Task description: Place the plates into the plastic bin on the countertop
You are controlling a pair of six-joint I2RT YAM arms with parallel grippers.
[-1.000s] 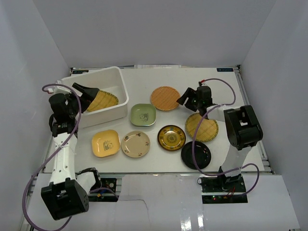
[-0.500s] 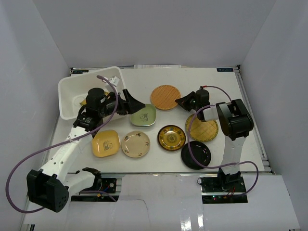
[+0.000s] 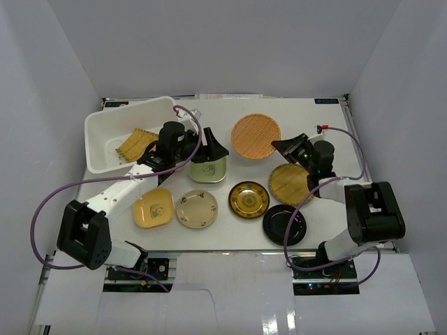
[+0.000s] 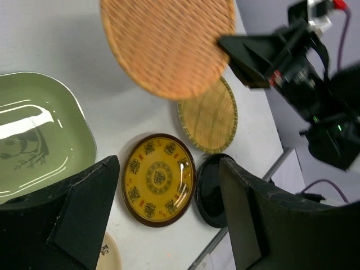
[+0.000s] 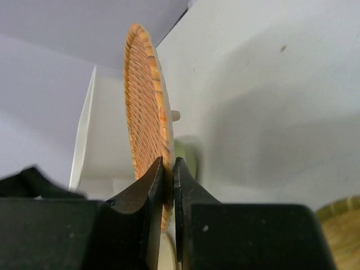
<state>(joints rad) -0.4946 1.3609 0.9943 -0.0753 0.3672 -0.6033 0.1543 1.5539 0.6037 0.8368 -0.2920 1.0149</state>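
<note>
The right gripper (image 3: 285,146) is clamped on the right rim of a round tan woven plate (image 3: 255,136). In the right wrist view its two dark fingers (image 5: 151,188) pinch the woven edge with almost no gap between them. The plate is held clear of the white countertop (image 3: 209,115), its face turned up toward the overhead camera, and it casts a soft shadow on the surface below.

Just beside that gripper, on its near side, a second woven plate (image 3: 292,183) lies flat on the countertop. A glossy black plate (image 3: 284,224) lies nearer the arm bases, close to the second woven plate's near edge.

The left gripper (image 3: 213,148) hangs over the far part of a squarish green plate (image 3: 208,169). Its jaws are spread wide and hold nothing. In the left wrist view, between its fingers (image 4: 84,214), a dark round plate with a gold pattern (image 4: 159,179) shows on the surface, apart from the green plate.

Toward the near edge lie a round cream plate (image 3: 196,209) and, to its left, a squarish yellow plate (image 3: 154,207).

The white plastic bin (image 3: 105,125) stands at the far left corner of the countertop. A third woven plate (image 3: 136,143) rests tilted inside it. Grey walls (image 3: 230,49) enclose the scene.
</note>
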